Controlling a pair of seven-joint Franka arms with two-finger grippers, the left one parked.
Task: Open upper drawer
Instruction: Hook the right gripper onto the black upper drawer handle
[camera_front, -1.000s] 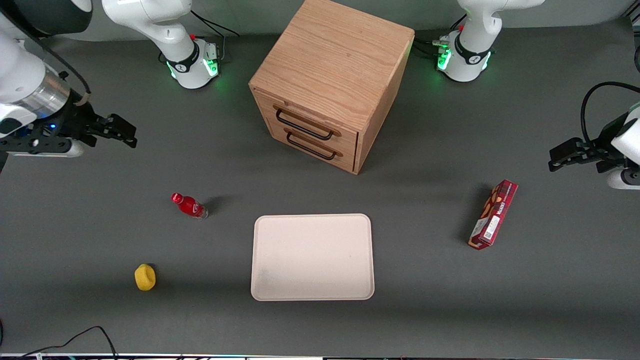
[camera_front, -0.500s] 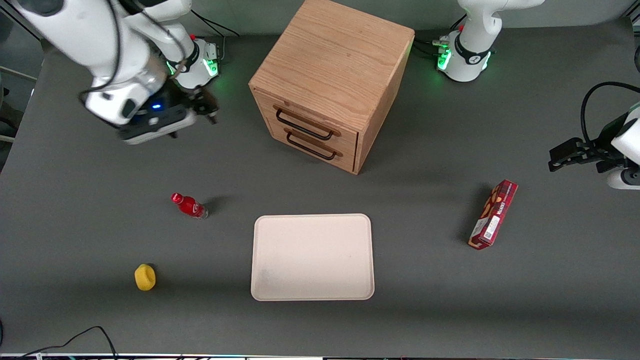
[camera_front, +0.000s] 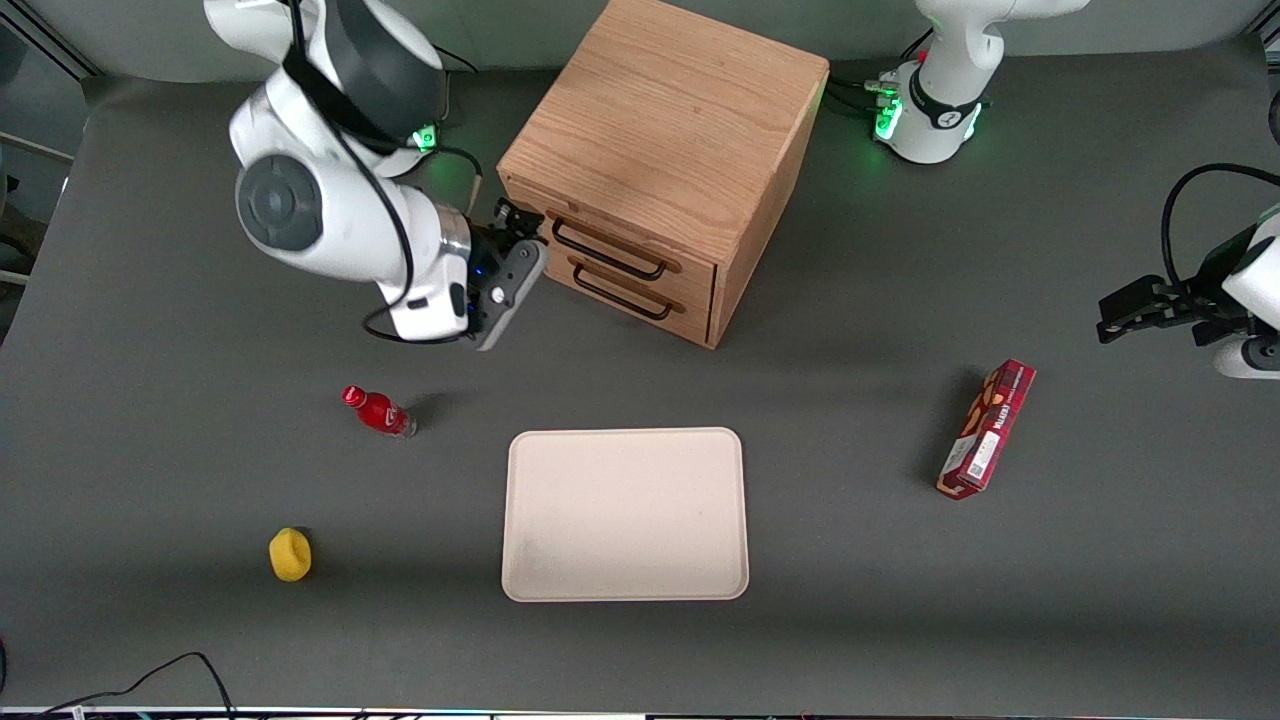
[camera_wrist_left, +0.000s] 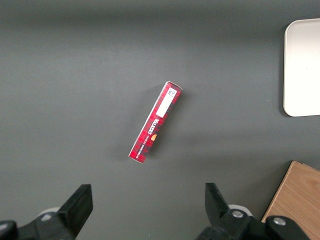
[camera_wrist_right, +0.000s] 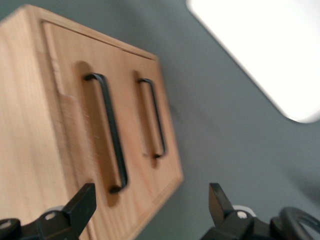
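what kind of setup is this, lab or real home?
Most likely a lab test bench. Arm bases are bolted to a bare grey table, and staged props surround a small wooden cabinet: tray, red bottle. The open pincer is beside the shut upper drawer.

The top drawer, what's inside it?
Nothing inside shows: the upper drawer is shut, only its wooden front and black handle visible. The open gripper hovers just in front of it.
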